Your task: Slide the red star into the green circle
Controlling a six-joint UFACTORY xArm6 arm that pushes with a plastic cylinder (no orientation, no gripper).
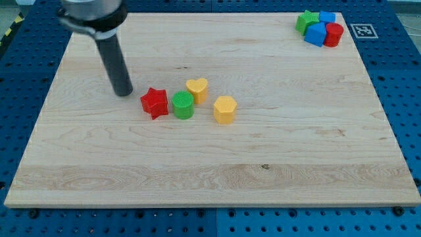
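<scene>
The red star (154, 102) lies on the wooden board, left of centre. The green circle (183, 105) stands right next to it on the star's right; the two look to be touching. My tip (123, 93) rests on the board a short way to the upper left of the red star, with a small gap between them. The dark rod rises from the tip toward the view's top left.
A yellow heart (197, 88) sits just above and right of the green circle. A yellow hexagon (224, 109) lies to the right. At the top right corner cluster a green star (305, 21), blue blocks (317, 33) and a red cylinder (334, 33).
</scene>
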